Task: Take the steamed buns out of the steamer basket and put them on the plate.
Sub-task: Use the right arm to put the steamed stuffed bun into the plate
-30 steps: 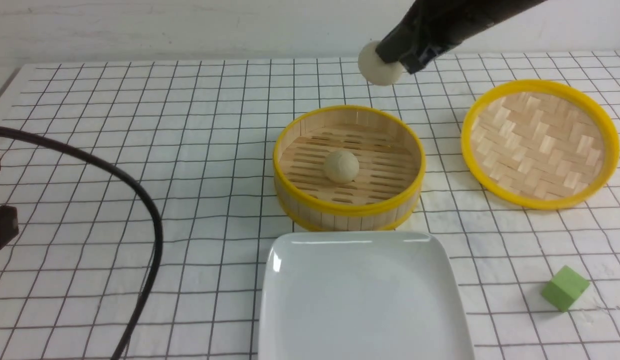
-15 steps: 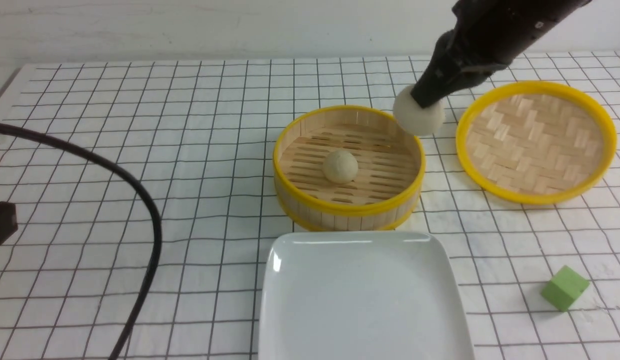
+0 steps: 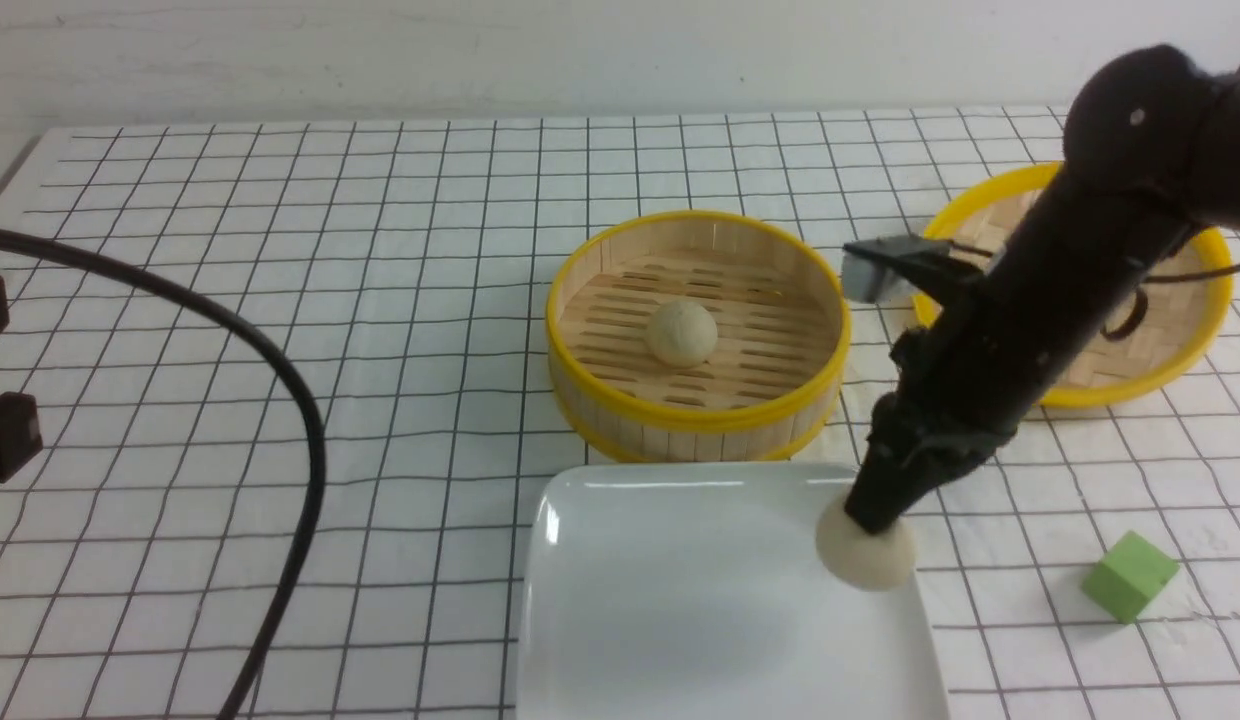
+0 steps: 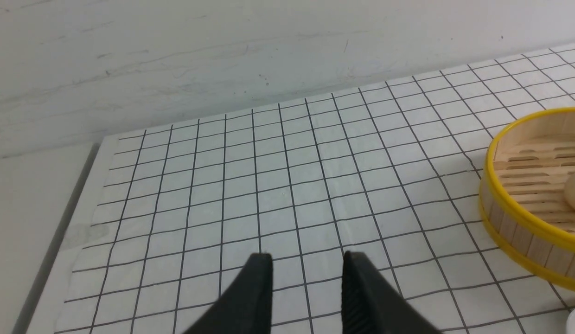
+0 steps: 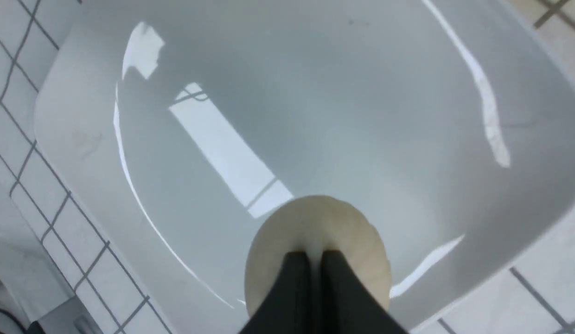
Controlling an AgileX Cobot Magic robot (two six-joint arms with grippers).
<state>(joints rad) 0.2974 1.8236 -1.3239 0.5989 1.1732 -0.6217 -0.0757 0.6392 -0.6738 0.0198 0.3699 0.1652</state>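
Steamed bun (image 3: 865, 555) in the right gripper (image 3: 877, 512) hangs over the plate (image 3: 680, 610), at its right edge near the corner beside the steamer basket (image 3: 695, 418). Whether it already touches the glaze I cannot tell. The right wrist view shows the jaws nearly together, pinched deep into the top of the soft dough. The second bun (image 3: 682, 333) sits on the slatted floor of the basket, about in the middle. The left gripper (image 4: 306, 264) is parted around nothing, over the checked surface (image 3: 430, 250) well left of the basket.

The main risk is the drop point. The bun is over the plate's sloping rim rather than its flat middle, so letting go here could send it rolling off onto the surface, toward the green cube (image 3: 1130, 577). A shift toward the centre would be safer. The deep pinch is the second worry: the dough may cling to one finger when the jaws part and be dragged back up, or stay dented. The arm also crosses above the lid (image 3: 1080, 397) and passes just beside the basket, so a careless withdrawal could nudge either.
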